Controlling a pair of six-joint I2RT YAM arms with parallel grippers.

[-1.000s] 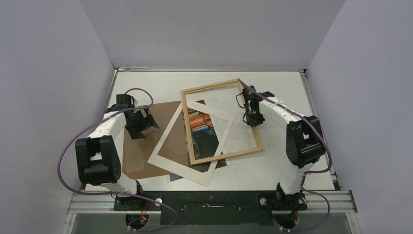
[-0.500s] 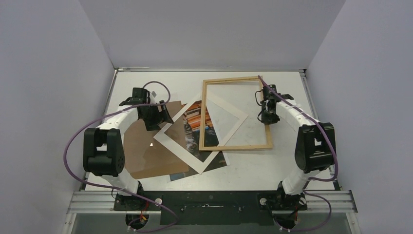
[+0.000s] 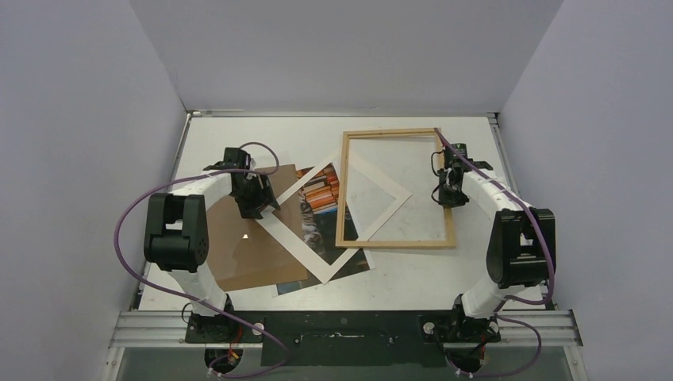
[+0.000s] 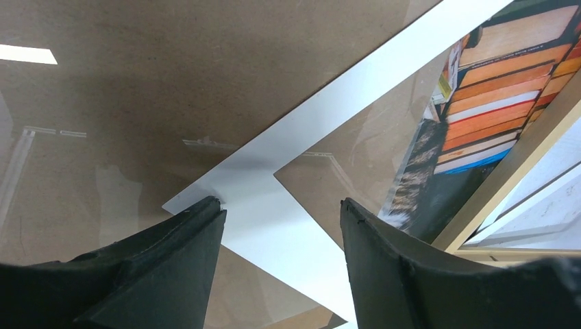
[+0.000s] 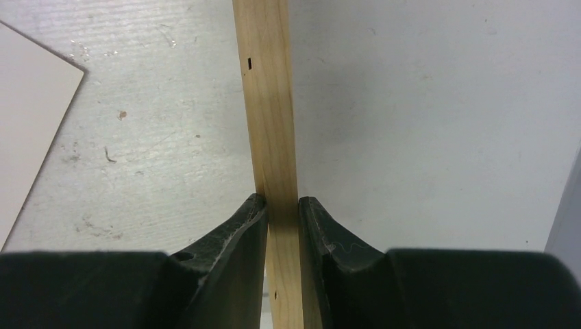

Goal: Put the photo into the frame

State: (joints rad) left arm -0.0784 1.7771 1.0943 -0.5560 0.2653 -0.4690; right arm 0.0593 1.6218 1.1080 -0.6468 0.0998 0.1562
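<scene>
Right pincer: my two fingers are clamped on the right rail of the frame, wood pinched tight between them.
Left pincer: my jaws stand apart above the near corner of the white mat; one fingertip sits right at that corner, though I cannot tell whether it touches.
Frame: held up off the table at its right rail, right of centre, its left rail crossing over the mat and the photo's edge.
Photo: face up under the mat, the orange books showing through the opening, almost wholly left of the frame.
Backing board: brown, beneath the mat but over the photo's left edge, on my left side.
</scene>
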